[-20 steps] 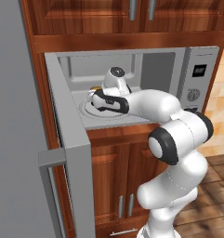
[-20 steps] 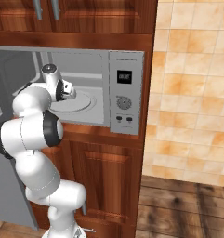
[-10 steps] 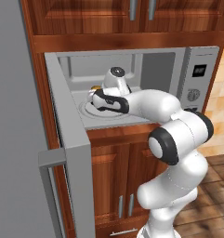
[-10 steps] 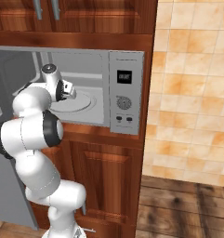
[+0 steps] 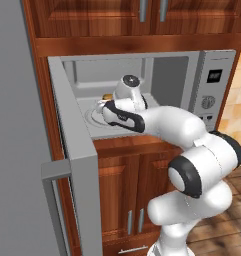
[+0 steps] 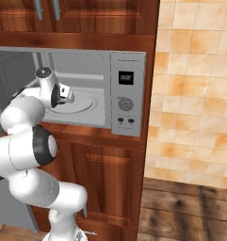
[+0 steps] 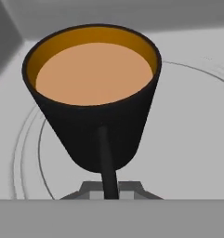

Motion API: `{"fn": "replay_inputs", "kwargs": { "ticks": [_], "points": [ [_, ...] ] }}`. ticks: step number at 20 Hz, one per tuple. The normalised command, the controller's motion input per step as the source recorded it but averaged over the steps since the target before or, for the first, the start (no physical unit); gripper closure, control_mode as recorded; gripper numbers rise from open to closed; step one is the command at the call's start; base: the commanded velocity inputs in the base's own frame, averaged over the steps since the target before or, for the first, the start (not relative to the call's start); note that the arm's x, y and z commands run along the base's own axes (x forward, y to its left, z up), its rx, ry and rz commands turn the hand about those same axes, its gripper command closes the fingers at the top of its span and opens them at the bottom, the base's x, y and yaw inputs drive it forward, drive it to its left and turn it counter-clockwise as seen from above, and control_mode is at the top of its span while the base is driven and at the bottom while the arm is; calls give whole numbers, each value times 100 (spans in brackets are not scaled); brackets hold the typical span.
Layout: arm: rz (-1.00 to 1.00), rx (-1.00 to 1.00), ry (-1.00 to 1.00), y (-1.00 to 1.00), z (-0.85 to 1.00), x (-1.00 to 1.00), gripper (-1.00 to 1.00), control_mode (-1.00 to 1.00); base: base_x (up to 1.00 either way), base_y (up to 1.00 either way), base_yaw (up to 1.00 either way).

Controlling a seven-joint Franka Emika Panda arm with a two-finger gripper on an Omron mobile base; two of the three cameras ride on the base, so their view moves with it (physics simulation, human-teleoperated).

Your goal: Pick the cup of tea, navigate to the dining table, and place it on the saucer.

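Note:
The cup of tea [image 7: 92, 88] is a black mug with tan liquid, standing on the microwave's round turntable [image 7: 187, 139]. Its thin handle [image 7: 106, 162] runs down between my gripper's [image 7: 110, 191] two dark tips, which are shut on it. From the left base view my gripper [image 5: 106, 106] reaches deep into the microwave cavity, and a sliver of the cup of tea [image 5: 106, 97] peeks out behind the hand. In the right base view the hand [image 6: 56, 93] sits over the turntable [image 6: 89, 103] and covers the cup. The dining table and the saucer are out of view.
The microwave door [image 5: 74, 155] hangs open to the left of the arm, with its handle [image 5: 52, 200] near the front. The control panel [image 6: 126, 96] is at the right. Wooden cabinets [image 5: 127, 195] sit above and below; a tiled wall [image 6: 195, 94] is to the right.
The jaws have closed onto the cup's handle. The arm has shifted, and the cup stays where it was inside the microwave.

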Motion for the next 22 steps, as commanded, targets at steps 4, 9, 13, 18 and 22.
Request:
{"fn": "replay_inputs", "kwargs": {
  "ticks": [4, 9, 13, 18, 22],
  "points": [
    [0, 1, -14, -33, 1, -86, 100, -100, 0, 0, 0],
    [0, 0, -9, -38, 33, -69, 100, -100, 0, 0, 0],
    [0, 0, 0, -44, 51, -84, 100, -100, 0, 0, 0],
    [8, -9, 7, -28, 69, -80, 100, -100, 0, 0, 0],
    [11, -15, 9, -23, 18, -67, 100, -100, 0, 0, 0]
  ]
}}
